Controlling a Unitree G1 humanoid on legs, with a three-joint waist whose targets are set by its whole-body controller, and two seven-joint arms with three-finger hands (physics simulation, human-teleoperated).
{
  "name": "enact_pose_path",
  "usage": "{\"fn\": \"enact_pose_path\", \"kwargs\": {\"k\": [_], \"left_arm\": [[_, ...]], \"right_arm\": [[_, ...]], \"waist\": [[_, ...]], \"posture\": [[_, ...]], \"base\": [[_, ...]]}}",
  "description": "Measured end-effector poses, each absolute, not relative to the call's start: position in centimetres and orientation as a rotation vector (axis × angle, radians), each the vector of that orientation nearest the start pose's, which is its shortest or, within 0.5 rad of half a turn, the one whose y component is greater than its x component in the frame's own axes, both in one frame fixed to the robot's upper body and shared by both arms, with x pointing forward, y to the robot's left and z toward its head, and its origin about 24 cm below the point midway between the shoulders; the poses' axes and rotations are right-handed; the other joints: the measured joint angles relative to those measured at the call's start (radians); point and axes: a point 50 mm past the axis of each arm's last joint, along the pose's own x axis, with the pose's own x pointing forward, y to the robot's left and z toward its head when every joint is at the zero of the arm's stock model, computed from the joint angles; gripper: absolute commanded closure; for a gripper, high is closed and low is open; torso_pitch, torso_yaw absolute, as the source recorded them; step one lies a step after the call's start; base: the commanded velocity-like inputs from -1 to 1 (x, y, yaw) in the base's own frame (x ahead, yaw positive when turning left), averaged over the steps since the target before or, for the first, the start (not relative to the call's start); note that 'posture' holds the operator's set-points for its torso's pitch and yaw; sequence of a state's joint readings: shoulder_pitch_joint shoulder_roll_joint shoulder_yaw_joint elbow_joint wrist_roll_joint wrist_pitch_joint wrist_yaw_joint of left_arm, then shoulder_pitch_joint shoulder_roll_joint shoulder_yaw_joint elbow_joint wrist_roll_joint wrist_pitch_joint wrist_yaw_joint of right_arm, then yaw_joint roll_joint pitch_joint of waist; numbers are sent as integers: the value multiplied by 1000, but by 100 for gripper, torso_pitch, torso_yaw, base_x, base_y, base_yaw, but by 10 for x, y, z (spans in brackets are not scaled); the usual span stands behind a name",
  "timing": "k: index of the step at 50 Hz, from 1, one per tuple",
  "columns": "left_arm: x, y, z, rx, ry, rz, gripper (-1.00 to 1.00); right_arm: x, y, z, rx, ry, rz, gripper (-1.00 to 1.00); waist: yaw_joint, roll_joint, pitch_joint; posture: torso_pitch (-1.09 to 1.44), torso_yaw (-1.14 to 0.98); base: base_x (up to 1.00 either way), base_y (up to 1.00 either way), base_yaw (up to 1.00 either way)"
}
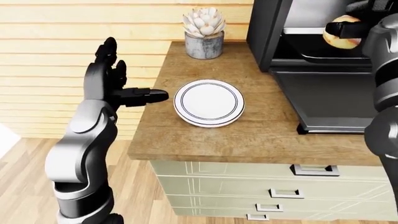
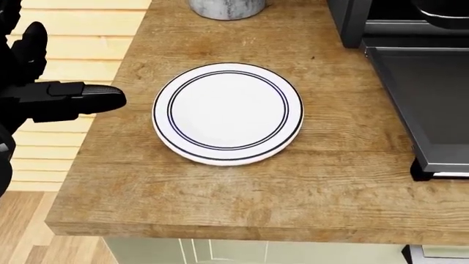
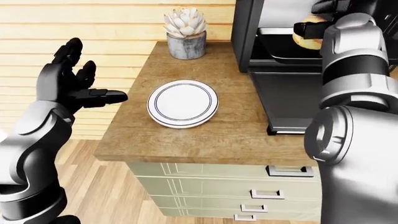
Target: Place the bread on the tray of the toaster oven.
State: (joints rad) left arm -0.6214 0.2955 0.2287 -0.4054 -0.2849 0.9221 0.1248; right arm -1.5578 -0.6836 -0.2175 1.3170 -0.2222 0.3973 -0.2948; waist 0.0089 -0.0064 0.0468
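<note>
Wooden counter (image 1: 205, 135), light grain, sits on a pale green cabinet (image 1: 261, 186) with drawers and square metal handles. Landmark: white plate (image 2: 227, 114) with two dark rim rings, flat on the counter, nothing on it. Up-view from the plate, near the wall edge: grey marbled pot (image 1: 204, 45) holding a pale succulent. To the plate's right: dark toaster oven (image 1: 298, 32) standing on the counter, its door (image 1: 326, 100) dropped open and lying level just over the wood, close beside the plate but not touching. Bare wood between the plate and the counter's left and lower edges.
</note>
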Motion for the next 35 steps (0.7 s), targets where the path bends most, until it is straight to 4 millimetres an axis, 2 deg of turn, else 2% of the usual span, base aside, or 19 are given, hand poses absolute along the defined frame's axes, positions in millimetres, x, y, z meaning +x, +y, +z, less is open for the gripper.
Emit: {"fn": "enact_pose_path", "kwargs": {"k": [1,2,4,7,20,35], "left_arm": [[302,191,234,3,-131,72,-100],[302,191,235,2,-133,72,-100],[302,192,236,1,-134,74,-100],[302,192,236,0,-134,75,-100],[302,190,234,-1,-129,69,-100],[301,191,237,-1,-137,71,-100]], "right_arm": [[382,-319,323,-258,58,-769,-44],[382,-319,324,-260,58,-768,-64],[381,-319,326,-259,55,-767,-85],[380,-320,328,-259,51,-768,-100],[380,-318,332,-269,48,-757,-100],[374,-314,355,-203,67,-702,-100]], "waist": [[0,0,0],[0,0,0],[1,0,0],[1,0,-1],[0,1,1],[-1,1,2]], "posture": [[0,0],[0,0],[0,0],[0,0],[0,0],[0,0]], "base": [[0,0,0],[0,0,0],[0,0,0],[0,0,0],[0,0,0],[0,0,0]]}}
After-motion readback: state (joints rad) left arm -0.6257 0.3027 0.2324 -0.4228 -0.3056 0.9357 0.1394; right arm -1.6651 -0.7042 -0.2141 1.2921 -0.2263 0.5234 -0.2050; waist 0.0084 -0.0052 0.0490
